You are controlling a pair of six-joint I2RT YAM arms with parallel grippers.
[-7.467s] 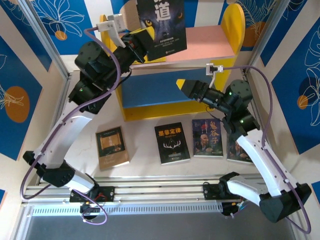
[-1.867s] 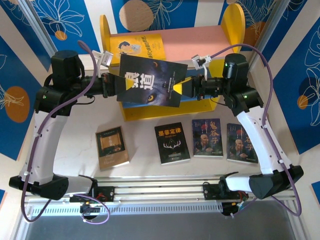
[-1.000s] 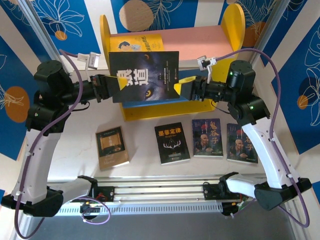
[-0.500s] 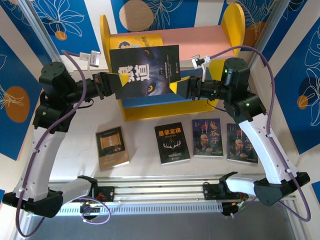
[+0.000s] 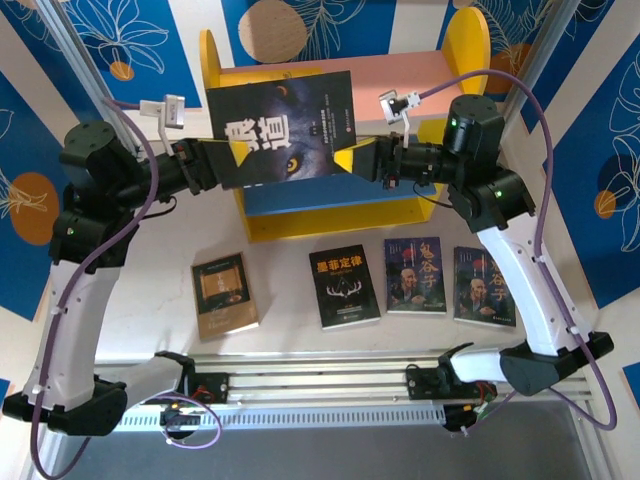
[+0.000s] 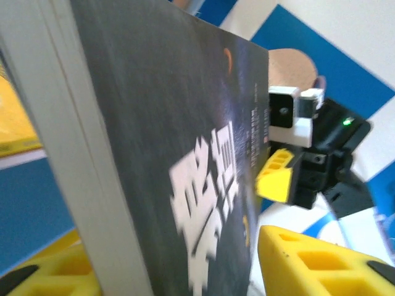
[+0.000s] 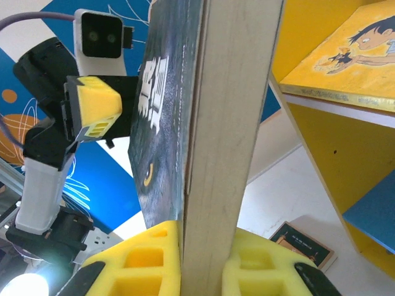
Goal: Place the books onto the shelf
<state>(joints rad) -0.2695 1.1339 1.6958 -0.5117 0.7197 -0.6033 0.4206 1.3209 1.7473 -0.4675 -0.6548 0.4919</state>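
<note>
**In Front of the Shelf, a Dark Book Hung Between Two Grippers**

Above the table [image 5: 285,335], just before the shelf [image 5: 466,60], the dark book [image 5: 280,125] was held upright in the air, with its cover and white Chinese title facing the overhead camera. The right gripper [image 5: 352,160] was clamped on the book's right edge. In the right wrist view its yellow fingers [image 7: 145,256] pressed tight against both faces of the book, with no gap. The left gripper [image 5: 212,165] stood at the opposite edge with its jaws loosened. In the left wrist view one finger [image 6: 308,262] stood clear of the cover, while the pale page edge sat near the other.

Behind the raised book were the shelf's pink board [image 5: 400,85] and blue board [image 5: 320,190]. A yellow cartoon-cover book [image 7: 345,61] lay flat on a shelf board.

Four books lay face up on the table in a row, well apart from both grippers: a brown book [image 5: 224,293] at the left, then a black book [image 5: 343,288], and two more dark books [image 5: 415,275] at the right.
</note>
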